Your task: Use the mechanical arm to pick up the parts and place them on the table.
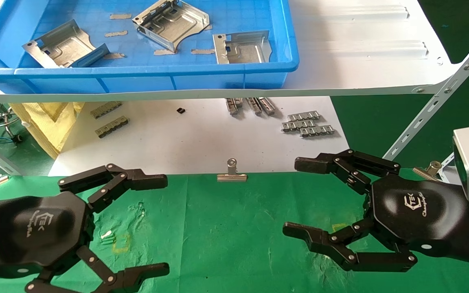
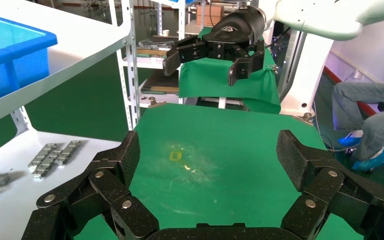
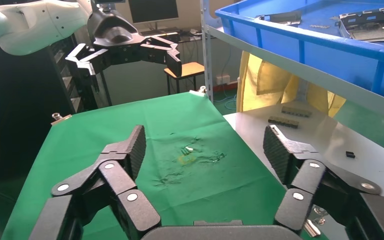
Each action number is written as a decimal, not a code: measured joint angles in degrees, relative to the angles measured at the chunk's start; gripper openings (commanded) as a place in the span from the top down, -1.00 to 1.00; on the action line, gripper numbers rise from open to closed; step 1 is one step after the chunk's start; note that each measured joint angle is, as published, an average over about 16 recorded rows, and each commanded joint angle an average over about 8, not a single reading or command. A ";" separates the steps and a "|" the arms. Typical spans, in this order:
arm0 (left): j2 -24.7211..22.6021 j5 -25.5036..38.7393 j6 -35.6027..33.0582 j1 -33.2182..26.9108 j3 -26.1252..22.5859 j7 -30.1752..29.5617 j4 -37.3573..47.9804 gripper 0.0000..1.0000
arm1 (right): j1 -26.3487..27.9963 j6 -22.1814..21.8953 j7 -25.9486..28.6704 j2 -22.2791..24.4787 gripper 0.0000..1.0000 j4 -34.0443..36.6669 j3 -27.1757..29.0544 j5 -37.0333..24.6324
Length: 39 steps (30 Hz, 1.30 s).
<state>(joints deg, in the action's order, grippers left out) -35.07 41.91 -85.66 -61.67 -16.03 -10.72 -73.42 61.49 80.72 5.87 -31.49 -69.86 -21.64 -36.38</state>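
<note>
The green worktop (image 1: 226,228) lay bare between the two arms, w/ a white shelf (image 1: 360,61) behind it carrying a blue tray (image 1: 145,77). Left gripper (image 1: 161,224) and right gripper (image 1: 295,199) both hovered well above the cloth at opposite sides, fingers spread wide, nothing held. Three silver parts (image 1: 173,24) sat in the tray, apart from each other, and a binder clip (image 1: 232,173) was on the worktop's far edge, approx. midway between the grippers.

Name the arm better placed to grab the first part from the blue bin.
Likely left: the open left gripper sits nearer the part at the blue bin's left end; the open right gripper is farther.
</note>
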 measured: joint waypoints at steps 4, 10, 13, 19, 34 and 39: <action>0.00 0.00 0.00 0.00 0.00 0.00 0.00 -1.00 | 0.00 0.00 0.00 0.00 1.00 0.00 0.00 0.00; 0.00 0.00 0.00 0.00 0.00 0.00 0.00 -1.00 | 0.00 0.00 0.00 0.00 1.00 0.00 0.00 0.00; 0.00 0.00 0.00 0.01 0.00 0.00 -0.01 -1.00 | 0.00 0.00 0.00 0.00 1.00 0.00 0.00 0.00; -0.05 0.18 0.32 -0.47 0.11 0.08 -0.02 -1.00 | 0.00 0.00 0.00 0.00 1.00 0.00 0.00 0.00; -9.07 10.51 8.06 -21.00 -3.70 -2.84 12.02 -1.00 | 0.00 0.00 0.00 0.00 1.00 0.00 0.00 0.00; -16.53 18.92 13.38 -33.06 -7.39 -1.75 24.63 -1.00 | 0.00 0.00 0.00 0.00 1.00 0.00 0.00 0.00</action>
<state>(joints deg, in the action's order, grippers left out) -51.60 60.83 -72.28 -94.73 -23.42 -12.47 -48.79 61.49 80.72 5.87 -31.49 -69.87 -21.64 -36.38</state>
